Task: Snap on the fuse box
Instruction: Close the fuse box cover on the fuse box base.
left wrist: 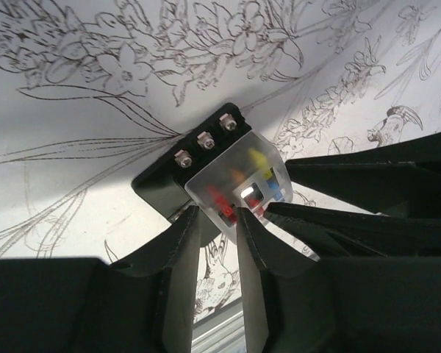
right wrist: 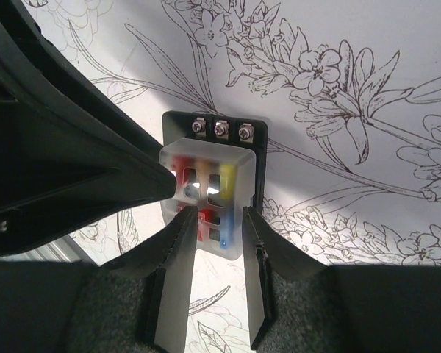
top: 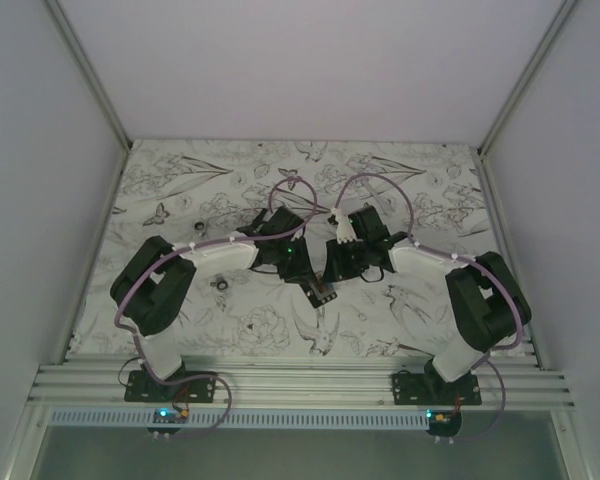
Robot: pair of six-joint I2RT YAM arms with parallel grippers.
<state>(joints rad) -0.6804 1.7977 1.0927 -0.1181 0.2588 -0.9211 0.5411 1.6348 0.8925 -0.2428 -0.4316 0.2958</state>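
Both your arms pointed inward over the middle of the flower-printed table (top: 430, 190). The fuse box (top: 322, 290) lay flat on it between the 2 wrists. Its black base carried a row of 3 screws (right wrist: 220, 129) along one edge. A clear cover (right wrist: 239, 158) sat over the fuses, with red, yellow and blue showing through it.

Your left gripper (left wrist: 217, 217) was at one corner of that cover. Its fingers (left wrist: 184, 250) stood a narrow gap apart with the corner showing in the gap. I could not tell whether they pinched it or only rested there.

Your right gripper (right wrist: 219, 215) stood at the cover's near end, parted by less than the cover's width. Here too the views did not settle whether it pressed on the plastic or hung just above it.

In the right wrist view, the left gripper's tip touched the cover's left side. Whether the cover was fully seated on the base could not be told.
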